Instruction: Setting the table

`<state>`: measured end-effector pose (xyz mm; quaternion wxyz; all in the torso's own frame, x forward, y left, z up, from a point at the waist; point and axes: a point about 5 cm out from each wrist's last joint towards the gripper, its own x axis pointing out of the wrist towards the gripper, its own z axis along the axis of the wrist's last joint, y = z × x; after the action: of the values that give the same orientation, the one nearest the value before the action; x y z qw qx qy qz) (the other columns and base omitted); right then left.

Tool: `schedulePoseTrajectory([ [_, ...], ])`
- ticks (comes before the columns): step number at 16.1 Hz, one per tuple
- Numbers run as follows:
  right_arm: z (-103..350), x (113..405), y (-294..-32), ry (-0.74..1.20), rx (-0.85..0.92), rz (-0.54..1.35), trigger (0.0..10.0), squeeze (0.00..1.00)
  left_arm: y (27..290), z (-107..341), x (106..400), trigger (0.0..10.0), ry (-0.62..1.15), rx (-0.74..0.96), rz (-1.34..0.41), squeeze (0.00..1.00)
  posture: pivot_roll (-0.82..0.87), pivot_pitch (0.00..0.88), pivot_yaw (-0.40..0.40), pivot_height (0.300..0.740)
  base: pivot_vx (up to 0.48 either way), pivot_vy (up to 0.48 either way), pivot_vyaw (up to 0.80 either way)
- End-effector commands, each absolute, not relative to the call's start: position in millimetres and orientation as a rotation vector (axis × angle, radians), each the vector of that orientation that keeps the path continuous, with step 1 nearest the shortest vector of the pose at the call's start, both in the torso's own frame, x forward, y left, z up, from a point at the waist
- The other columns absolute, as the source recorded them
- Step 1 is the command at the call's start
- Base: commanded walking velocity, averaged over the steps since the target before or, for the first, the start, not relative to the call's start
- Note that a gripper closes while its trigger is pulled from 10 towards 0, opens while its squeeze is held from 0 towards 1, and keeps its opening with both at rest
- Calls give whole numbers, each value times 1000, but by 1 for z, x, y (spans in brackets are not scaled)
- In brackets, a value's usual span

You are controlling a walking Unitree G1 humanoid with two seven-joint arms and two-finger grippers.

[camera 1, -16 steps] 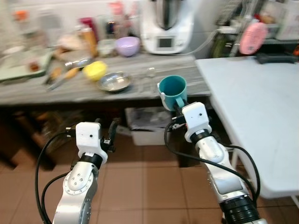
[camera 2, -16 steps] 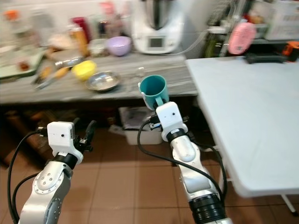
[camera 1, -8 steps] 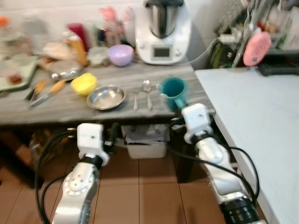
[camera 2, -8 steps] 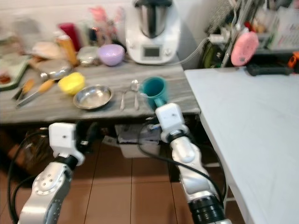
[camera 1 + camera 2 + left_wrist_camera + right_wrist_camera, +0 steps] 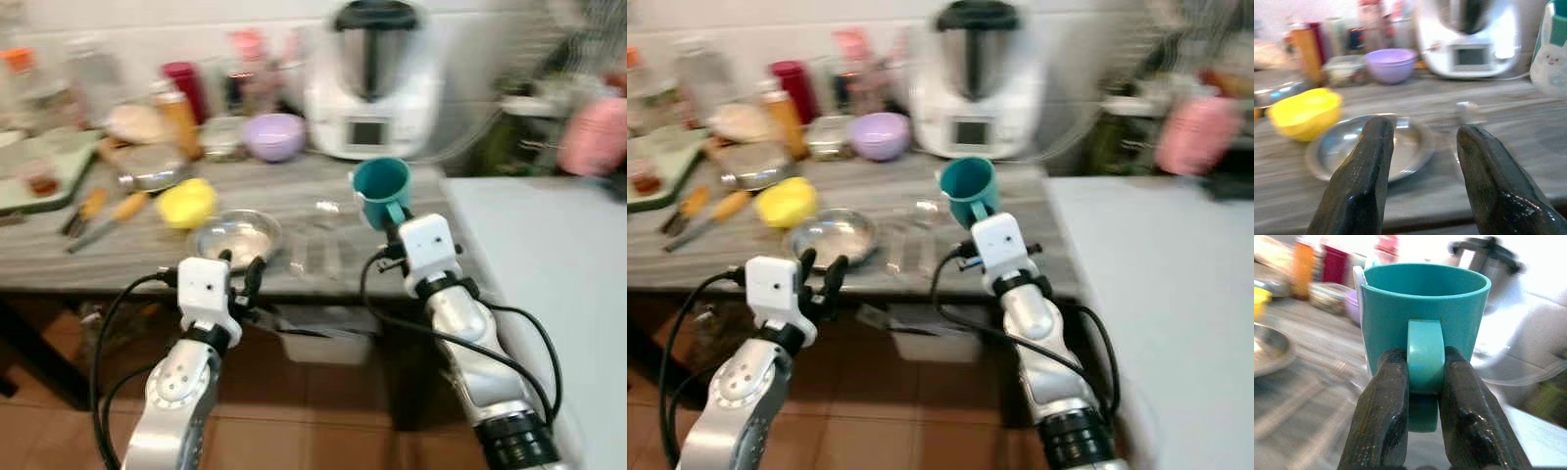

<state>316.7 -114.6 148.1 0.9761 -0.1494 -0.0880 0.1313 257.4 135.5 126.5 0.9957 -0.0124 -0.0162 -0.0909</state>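
A teal mug [image 5: 381, 184] is held upright in the air by its handle, with my right gripper [image 5: 1422, 382] shut on that handle, over the grey wooden counter [image 5: 118, 240]. The mug [image 5: 1422, 308] has a white bunny print on its side. My left gripper [image 5: 1422, 147] is open and empty, low in front of the counter edge, facing a steel plate [image 5: 233, 235] and a yellow bowl [image 5: 188, 202]. Cutlery [image 5: 318, 250] lies blurred beside the plate. The white table [image 5: 549, 245] stretches to the right.
On the counter stand a white kitchen machine [image 5: 374, 88], a purple bowl [image 5: 273, 134], bottles and jars [image 5: 181, 98], knives [image 5: 98, 211] and a tray [image 5: 39, 171]. A pink object [image 5: 593, 132] hangs at the right. A bin [image 5: 313, 338] sits under the counter.
The whole picture has shifted and blurred, so the camera moved; the counter sits more central now. The right gripper still holds the mug. The left gripper stays open.
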Motion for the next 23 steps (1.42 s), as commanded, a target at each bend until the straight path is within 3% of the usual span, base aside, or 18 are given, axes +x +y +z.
schedulePoseTrajectory([
  [1, 156, 317, -110, -216, -311, 280, 10000, 0, 137, 128, 258, 10000, -34, -8, -177, 0, -129, 0, 45, 740, 480, 0, 0],
  [8, 157, 316, -111, -219, -303, 283, 10000, 0, 140, 128, 257, 10000, -27, 10, -155, 0, -132, 2, 43, 740, 384, 0, 0],
  [14, 161, 312, -109, -243, -317, 304, 10000, 0, 156, 149, 231, 10000, -126, 61, -131, 0, -132, 16, 42, 740, 0, 0, 0],
  [23, 171, 315, -100, -252, -240, 387, 10000, 0, 166, 137, 200, 10000, -43, 128, -153, 0, -102, 64, 49, 740, 0, 0, 0],
])
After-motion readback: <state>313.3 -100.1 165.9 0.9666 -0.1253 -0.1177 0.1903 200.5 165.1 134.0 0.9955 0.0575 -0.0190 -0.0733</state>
